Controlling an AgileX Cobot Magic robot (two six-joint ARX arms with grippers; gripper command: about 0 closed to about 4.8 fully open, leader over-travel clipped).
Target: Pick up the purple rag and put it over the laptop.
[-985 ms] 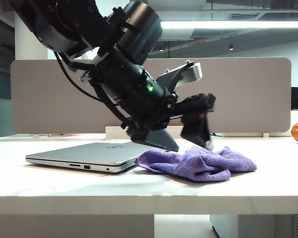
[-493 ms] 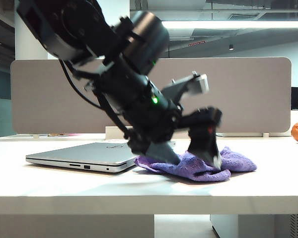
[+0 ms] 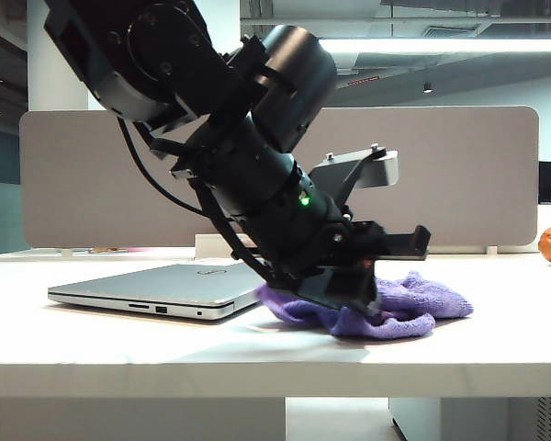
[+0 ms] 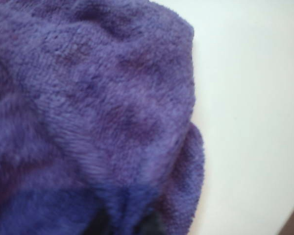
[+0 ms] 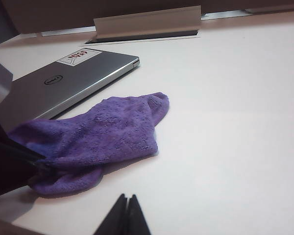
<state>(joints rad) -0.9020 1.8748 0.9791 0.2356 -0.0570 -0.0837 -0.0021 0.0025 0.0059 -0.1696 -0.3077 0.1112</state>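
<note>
Both grippers (image 3: 354,299) (image 5: 125,215) seemingly closed over white office table (image 3: 257,354)

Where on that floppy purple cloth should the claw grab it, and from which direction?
Probably from above, on a raised fold of the purple rag near its middle: the rag lies bunched on the table, and wrinkles give something to pinch. The left claw is down there now; the right claw stays aside, shut.

left hand (image 3: 354,299) — fingertips buried in purple rag (image 3: 409,301)
</note>
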